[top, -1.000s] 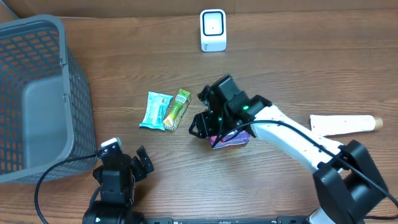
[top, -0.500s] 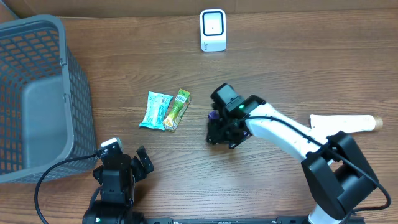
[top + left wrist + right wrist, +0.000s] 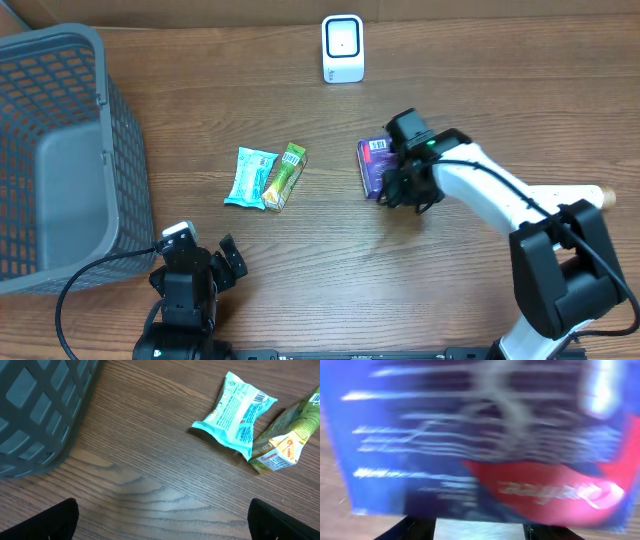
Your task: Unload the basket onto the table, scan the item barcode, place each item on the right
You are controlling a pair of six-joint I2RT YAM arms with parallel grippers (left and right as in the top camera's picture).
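A purple snack packet lies flat-side up right of the table's middle, a white barcode label showing on its far end. My right gripper is at its right edge, part open. In the right wrist view the packet fills the frame, blurred, blue and red, its lower edge between the jaws. The white scanner stands at the far edge, well beyond the packet. My left gripper rests near the front edge, open, with only bare wood between its fingertips.
A teal packet and a green packet lie side by side left of the middle, also seen in the left wrist view. A grey mesh basket fills the left side. A white tube-like object lies at the right.
My right gripper has swung to the right and farther back with the purple packet, turning it so its labelled face points up. The left arm has stayed still.
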